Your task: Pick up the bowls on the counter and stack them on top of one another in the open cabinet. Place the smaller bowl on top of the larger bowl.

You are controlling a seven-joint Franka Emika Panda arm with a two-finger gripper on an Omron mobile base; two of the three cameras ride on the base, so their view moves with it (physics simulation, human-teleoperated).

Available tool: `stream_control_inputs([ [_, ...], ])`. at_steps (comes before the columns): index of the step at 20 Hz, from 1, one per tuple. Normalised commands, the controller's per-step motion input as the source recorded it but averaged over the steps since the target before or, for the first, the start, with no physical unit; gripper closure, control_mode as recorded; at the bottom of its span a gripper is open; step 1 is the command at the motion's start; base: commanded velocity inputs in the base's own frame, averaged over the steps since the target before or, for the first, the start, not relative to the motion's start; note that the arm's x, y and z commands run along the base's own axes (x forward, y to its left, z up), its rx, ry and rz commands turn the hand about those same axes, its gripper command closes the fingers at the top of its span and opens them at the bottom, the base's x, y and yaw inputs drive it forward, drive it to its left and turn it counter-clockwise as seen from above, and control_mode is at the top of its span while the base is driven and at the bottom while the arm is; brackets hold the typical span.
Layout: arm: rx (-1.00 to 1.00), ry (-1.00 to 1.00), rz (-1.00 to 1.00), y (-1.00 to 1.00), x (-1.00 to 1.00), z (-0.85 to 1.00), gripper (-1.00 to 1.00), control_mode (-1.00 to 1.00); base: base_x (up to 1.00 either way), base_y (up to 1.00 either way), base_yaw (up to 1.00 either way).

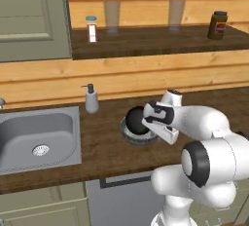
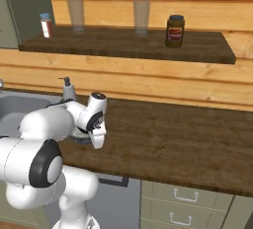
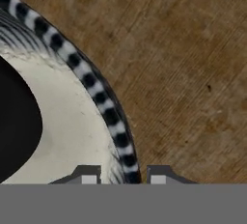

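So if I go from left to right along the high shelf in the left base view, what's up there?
Small jar with a blue lid → first glass → second glass → dark jar with a red label.

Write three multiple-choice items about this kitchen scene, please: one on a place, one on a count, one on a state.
1. Where is the smaller bowl?
A. in the sink
B. inside the larger bowl
C. on the shelf board

2. How many glasses stand at the back of the open cabinet?
A. two
B. four
C. none

3. How do the gripper's fingertips stand at the larger bowl's rim?
A. both far above it
B. both inside the black bowl
C. one on each side of it

Answers: 1 B, the black bowl sits within the larger bowl on the counter. 2 A, one glass and a second glass stand in the open cabinet. 3 C, in the hand view the gripper straddles the striped rim.
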Motion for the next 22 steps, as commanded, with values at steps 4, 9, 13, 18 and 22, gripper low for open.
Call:
stream_control_inputs([
  [4, 0.02, -0.04, 0.00, 0.00, -0.12, 0.35, 1.00, -1.00, 0.00, 0.00, 0.00],
  [9, 0.01, -0.15, -0.03, 0.00, -0.33, 0.90, 1.00, -1.00, 0.00, 0.00, 0.00],
  [13, 0.02, -0.28, -0.03, -0.09, -0.59, 1.00, 1.00, -1.00, 0.00, 0.00, 0.00],
  [18, 0.04, -0.33, -0.05, -0.21, -0.57, 1.00, 1.00, -1.00, 0.00, 0.00, 0.00],
  [22, 0.06, -0.27, -0.06, -0.23, -0.53, 1.00, 1.00, -1.00, 0.00, 0.00, 0.00],
])
